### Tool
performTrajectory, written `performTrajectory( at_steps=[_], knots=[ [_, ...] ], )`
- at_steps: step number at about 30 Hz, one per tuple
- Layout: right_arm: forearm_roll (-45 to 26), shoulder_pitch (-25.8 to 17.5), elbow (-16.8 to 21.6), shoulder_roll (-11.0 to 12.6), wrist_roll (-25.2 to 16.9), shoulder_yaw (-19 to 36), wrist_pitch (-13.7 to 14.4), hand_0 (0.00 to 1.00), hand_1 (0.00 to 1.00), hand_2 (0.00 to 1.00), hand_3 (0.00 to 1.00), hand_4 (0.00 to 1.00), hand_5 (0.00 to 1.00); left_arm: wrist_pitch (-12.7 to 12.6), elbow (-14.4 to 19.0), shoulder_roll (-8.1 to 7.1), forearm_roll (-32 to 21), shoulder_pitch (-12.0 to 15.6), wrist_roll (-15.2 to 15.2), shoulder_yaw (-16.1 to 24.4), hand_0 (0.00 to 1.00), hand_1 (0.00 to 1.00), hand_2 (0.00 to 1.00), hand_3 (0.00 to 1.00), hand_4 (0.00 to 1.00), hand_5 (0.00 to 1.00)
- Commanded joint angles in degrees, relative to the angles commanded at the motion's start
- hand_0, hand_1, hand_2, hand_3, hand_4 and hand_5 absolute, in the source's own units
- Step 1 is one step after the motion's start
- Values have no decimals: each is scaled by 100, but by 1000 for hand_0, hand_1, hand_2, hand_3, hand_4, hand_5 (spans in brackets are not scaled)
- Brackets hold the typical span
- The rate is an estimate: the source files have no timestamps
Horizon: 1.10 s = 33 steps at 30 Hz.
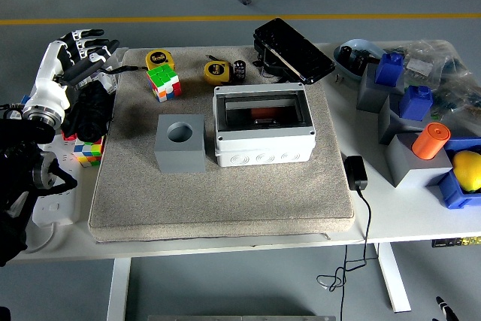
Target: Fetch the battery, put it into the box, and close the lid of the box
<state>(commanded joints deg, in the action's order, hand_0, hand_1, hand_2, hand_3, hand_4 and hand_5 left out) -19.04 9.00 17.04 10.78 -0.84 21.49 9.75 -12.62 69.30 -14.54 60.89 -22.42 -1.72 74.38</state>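
Observation:
The grey box (263, 134) stands in the middle of the beige mat (225, 193). Its see-through lid lies flat over the top, and an orange object (263, 114) shows through it inside. A small black cylinder (240, 70) stands at the mat's far edge beside a yellow tape measure (216, 72). My left hand (83, 44) hovers off the mat's far left corner, well away from the box, fingers spread and holding nothing. My right arm does not show.
A grey block with a round hole (181, 143) sits left of the box. Two Rubik's cubes (164, 81) (88, 152), another tape measure (158, 59) and a black bundle (90, 110) lie on the left. A black case (293, 50) lies behind the box. Blue and grey blocks, an orange cylinder (430, 140) and a charger (355, 172) crowd the right.

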Motion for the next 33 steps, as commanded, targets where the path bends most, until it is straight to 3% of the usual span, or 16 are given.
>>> performTrajectory(
  at_steps=[33],
  knots=[
    [1, -8, -2, 22, 6, 13, 4, 726, 667, 654, 597, 998, 620, -2, 46, 9, -44, -48, -26, -42, 600, 631, 590, 611, 933, 305]
  ],
)
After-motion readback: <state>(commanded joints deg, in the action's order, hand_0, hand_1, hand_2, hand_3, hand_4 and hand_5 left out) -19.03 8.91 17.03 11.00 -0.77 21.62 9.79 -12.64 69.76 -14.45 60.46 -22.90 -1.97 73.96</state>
